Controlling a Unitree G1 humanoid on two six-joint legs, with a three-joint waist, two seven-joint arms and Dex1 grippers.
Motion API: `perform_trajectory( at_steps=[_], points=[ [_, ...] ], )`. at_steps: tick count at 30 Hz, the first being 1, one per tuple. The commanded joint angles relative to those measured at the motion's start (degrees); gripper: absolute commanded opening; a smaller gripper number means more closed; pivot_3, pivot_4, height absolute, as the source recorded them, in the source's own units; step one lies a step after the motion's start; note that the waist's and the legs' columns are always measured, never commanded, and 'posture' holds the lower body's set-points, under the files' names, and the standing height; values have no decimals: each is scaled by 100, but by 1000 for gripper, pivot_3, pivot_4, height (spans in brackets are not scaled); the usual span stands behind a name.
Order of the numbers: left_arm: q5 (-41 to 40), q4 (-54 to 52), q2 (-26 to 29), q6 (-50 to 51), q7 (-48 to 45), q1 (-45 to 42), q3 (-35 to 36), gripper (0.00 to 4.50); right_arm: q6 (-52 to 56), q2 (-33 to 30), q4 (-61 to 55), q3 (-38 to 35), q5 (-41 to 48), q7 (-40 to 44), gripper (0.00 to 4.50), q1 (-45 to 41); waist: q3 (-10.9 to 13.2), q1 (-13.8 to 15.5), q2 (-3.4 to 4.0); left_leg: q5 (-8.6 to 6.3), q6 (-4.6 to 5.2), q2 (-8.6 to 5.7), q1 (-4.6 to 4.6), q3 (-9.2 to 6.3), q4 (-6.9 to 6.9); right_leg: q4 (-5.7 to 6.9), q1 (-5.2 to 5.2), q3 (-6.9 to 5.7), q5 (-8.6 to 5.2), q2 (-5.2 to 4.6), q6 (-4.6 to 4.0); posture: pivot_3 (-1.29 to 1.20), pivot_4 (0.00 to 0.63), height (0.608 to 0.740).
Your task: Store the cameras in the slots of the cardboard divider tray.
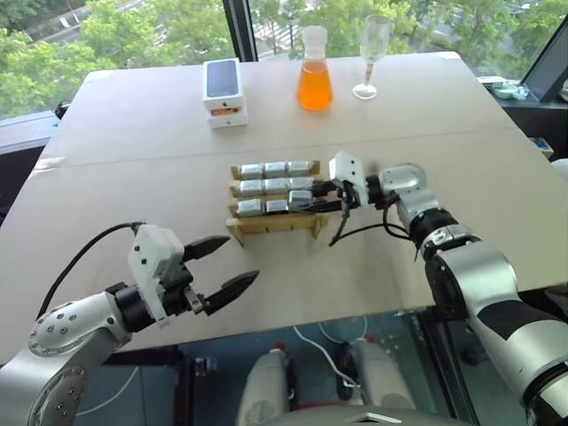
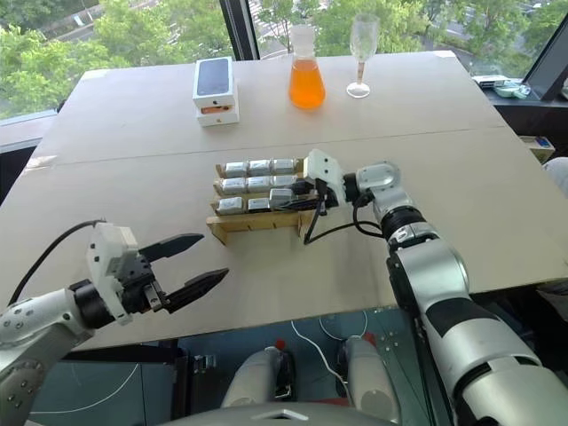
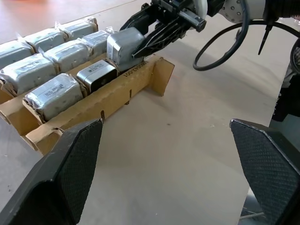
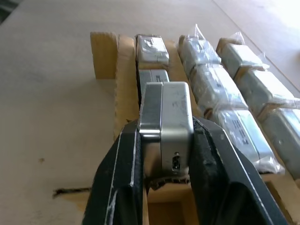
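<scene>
Big tan worktop [image 1: 160,115] right up against tall windows [image 1: 133,22], leafy green trees [image 1: 53,53] outside, loads of daylight.

Your left arm [image 1: 62,342] wears rounded silver-grey shells dotted with small dark screws, then a ribbed black wrist collar and a boxy white housing [image 1: 153,258]. A black cable [image 1: 84,253] arcs from that housing back toward the forearm. The left claw [image 1: 226,266] ends in two tapered black fingers [image 3: 70,173] with a fine cross-hatched texture on their inner faces. Your right arm [image 1: 484,293] has the same glossy silver shells, broken by black joint bands and a ribbed black ring, with a white block [image 1: 346,169] at the wrist. Thin black cables [image 1: 373,226] loop below it. The right claw [image 4: 164,168] has matte black fingers [image 4: 213,159], slim and tapered.
</scene>
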Motion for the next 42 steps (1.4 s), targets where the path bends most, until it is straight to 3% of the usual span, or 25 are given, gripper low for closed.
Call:
perform_trajectory(
  at_steps=[1, 2, 5, 13, 17, 20, 27, 32, 42],
  points=[
    [-53, -205, 30, -124, -28, 24, 186, 4498, 59, 22, 22, -5, -89, 65, 2628, -67, 0, 0, 0, 0, 0, 0, -1, 0, 0, 0, 0, 0, 0, 0, 0, 0, 150, 740],
    [-50, -207, 23, -129, -22, 23, 178, 4498, -8, 10, 18, -1, -135, -8, 3219, -65, 0, 1, 0, 0, 0, 0, -2, 0, 0, 0, 0, 0, 0, 0, 0, 0, 150, 740],
    [-31, -181, 9, -162, -33, 18, 148, 4498, 121, 0, 32, -101, -86, 74, 4448, -102, 0, 0, 0, 0, 0, 0, -2, 0, 0, -1, 0, 0, 0, 0, 0, 0, 150, 740],
    [-3, -168, -38, -231, -69, 49, 61, 4498, 333, -125, -166, -778, 564, 361, 4448, -246, 0, 6, 0, 0, 0, 0, -4, 0, 0, -2, 0, -1, 1, 0, 0, 0, 150, 740],
    [135, -124, -333, -418, 65, 221, 27, 4498, 531, -396, -688, -1118, 1095, 1077, 4448, 108, 0, 14, 1, 0, 1, -1, -7, 0, 0, -7, 0, -1, 1, -1, -1, 0, 150, 740],
    [567, 48, -540, -658, 155, 377, -220, 4498, 858, -665, -1464, -1283, 1448, 1117, 4448, 671, -2, 36, 1, 0, 1, -1, -7, -2, -1, -11, 2, -4, 1, -1, 0, 0, 150, 740],
    [1766, 1007, -1142, -1719, 424, 200, -852, 4498, 1508, -1604, -3650, -1523, 1587, -54, 4448, 3025, -6, 201, 8, -4, 6, -6, -6, -7, 0, -14, 9, -12, 1, -7, 0, 0, 150, 740],
    [2137, 1619, -1259, -2263, 325, 99, -1031, 4498, 1997, -1754, -5087, -1566, 1690, -923, 4448, 4439, -5, 132, 9, -16, 27, 0, 2, 5, 0, -12, 6, -5, 0, 1, 3, 0, 150, 740],
    [2373, 2463, -1056, -2847, -62, -299, -1064, 4498, 2586, -1745, -6989, -1731, 1920, -2333, 4448, 6003, -10, 227, 8, -20, 33, 4, 4, -6, 0, -7, 7, -9, -12, 18, 25, 0, 150, 740]
  ],
)
